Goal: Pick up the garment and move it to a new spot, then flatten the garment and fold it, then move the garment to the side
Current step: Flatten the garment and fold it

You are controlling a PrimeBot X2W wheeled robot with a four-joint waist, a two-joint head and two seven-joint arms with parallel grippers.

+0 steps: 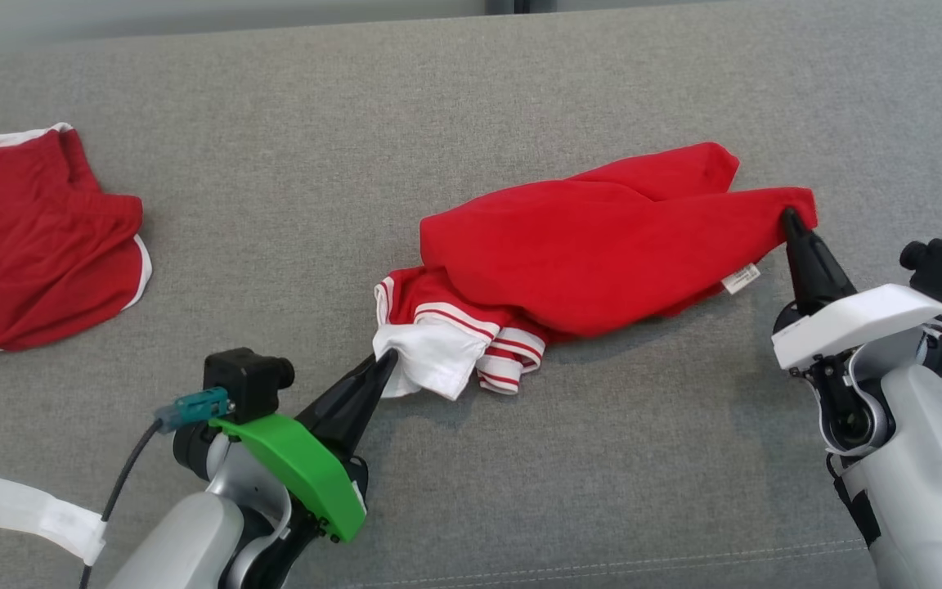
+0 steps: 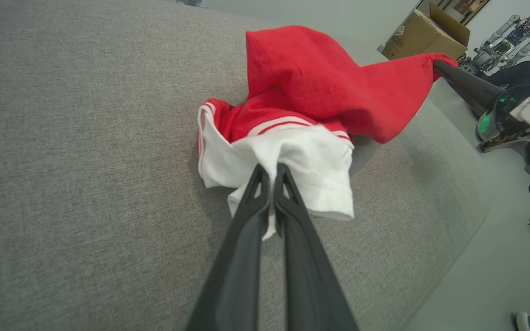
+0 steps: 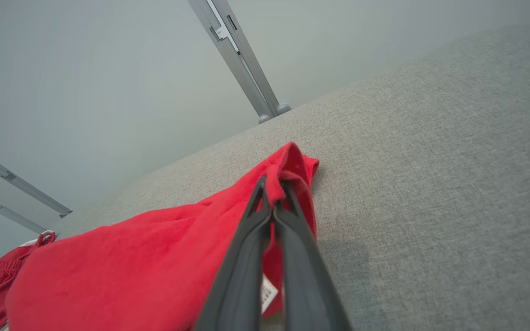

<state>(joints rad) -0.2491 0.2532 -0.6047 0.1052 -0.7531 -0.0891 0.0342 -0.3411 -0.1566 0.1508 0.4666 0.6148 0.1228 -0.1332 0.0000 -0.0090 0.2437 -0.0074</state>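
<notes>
Far left: a second red piece with white trim lies flat on the grey cushion, well apart from the rest. Left of centre: the left gripper, fingers clenched, grasps the white sleeve edge of the garment. Centre: the garment, red with striped cuffs, sits bunched mid-cushion and spans the space between both grippers; a white label shows near its right end. Right: the right gripper, fingers pressed together, pinches the garment's red corner.

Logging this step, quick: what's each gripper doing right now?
Left gripper: shut on the garment, white part.
Right gripper: shut on its red corner.
</notes>
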